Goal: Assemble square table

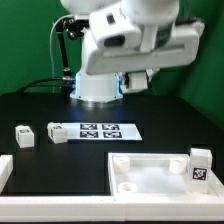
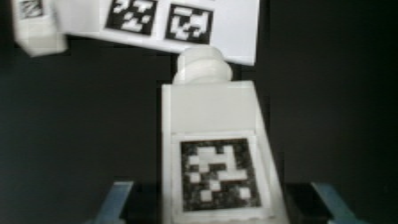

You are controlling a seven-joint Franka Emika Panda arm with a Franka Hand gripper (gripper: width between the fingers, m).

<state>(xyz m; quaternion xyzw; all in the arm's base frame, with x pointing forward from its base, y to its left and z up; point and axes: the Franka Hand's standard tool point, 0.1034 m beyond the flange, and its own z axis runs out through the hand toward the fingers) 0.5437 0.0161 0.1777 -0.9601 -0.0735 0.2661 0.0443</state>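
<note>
You're looking down the tool [image 2: 221, 203] in the wrist view, and a leg [image 2: 214, 110] fills the space between its fingers [image 2: 121, 200]. The leg's tag [image 2: 217, 172] faces the camera, and its round peg [image 2: 205, 66] points away from the tool, toward the marker board [image 2: 160, 18]. There's a dark strip on each side between leg and finger, but it's all blurred. Even so, the jaws are clamped on that leg. Another leg [image 2: 36, 35] lies just beside the board's corner.

In the exterior view, the arm [image 1: 130, 45] hangs high over the far middle of the bench [image 1: 40, 105]. The tool shows blurred at the lower right of its bulk, with a white piece between the fingers. The marker board lies flat mid-bench. Just to its left sits a small leg [image 1: 58, 132], and further left, apart from it, an outer leg [image 1: 24, 136].

Your slab [image 1: 150, 172] lies at the near right, flat on the bench, rim up, with a recessed corner showing on its left side. At its right end an upright leg [image 1: 202, 168] stands with its tag toward the camera. Whether it's on the slab or just touching it, I can't tell. A white rail [image 1: 5, 170] lies at the near left.
</note>
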